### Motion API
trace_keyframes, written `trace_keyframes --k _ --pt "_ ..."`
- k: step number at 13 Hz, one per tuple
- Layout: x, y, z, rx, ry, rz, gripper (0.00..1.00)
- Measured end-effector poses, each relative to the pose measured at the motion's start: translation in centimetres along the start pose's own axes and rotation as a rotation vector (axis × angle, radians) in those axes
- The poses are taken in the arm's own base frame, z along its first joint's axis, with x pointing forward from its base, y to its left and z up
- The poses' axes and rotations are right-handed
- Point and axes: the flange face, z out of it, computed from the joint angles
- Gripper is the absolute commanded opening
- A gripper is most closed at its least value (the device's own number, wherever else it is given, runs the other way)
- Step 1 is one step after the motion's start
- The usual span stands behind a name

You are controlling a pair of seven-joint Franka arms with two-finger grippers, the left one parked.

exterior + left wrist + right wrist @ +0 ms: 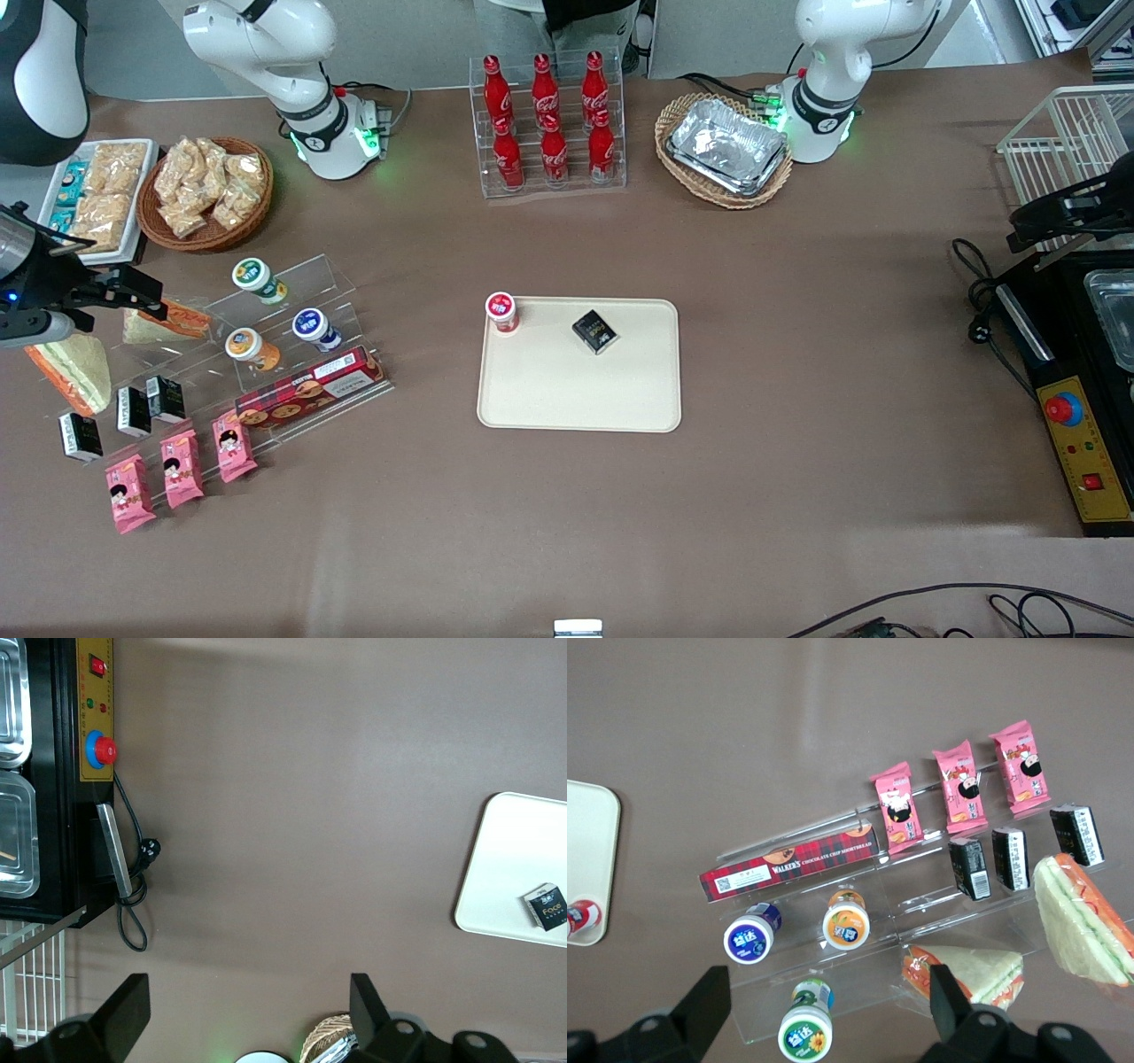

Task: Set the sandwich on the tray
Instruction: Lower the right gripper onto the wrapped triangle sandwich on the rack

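You have the sandwich [75, 370] [1085, 921], a clear-wrapped wedge of pale greenish-white bread with an orange filling edge, lying flat toward the working arm's end of the worktop. The tray [580, 394] [586, 846], cream-beige, rounded corners, lies flat mid-worktop, well apart.

The table has a plain brown top. The tray [580, 399] is coloured cream-beige, and on it a red-capped cup [501, 310] and a small black box [594, 331] are seen. The sandwich [1083, 920] is marked by pale greenish-white bread with an orange edge and green and white layers. The other sandwich [967, 971] is made of tanner bread striped red-orange. Three packets [959, 787] are printed pink with a cartoon face. The biscuit box [793, 867] is patterned in red tartan. The bottles [547, 115] are red with white lettering. The gripper [133, 288], above the sandwiches, is black.
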Motion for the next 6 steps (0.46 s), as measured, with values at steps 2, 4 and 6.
trace_keyframes --k 2,4,6 --pt "0.05 -0.04 -0.77 -0.001 0.015 -0.001 1.0" --pt "-0.15 -0.14 -1.2 0.003 0.013 -0.001 1.0" --pt "-0.35 -0.24 -1.19 0.008 -0.002 -0.002 1.0"
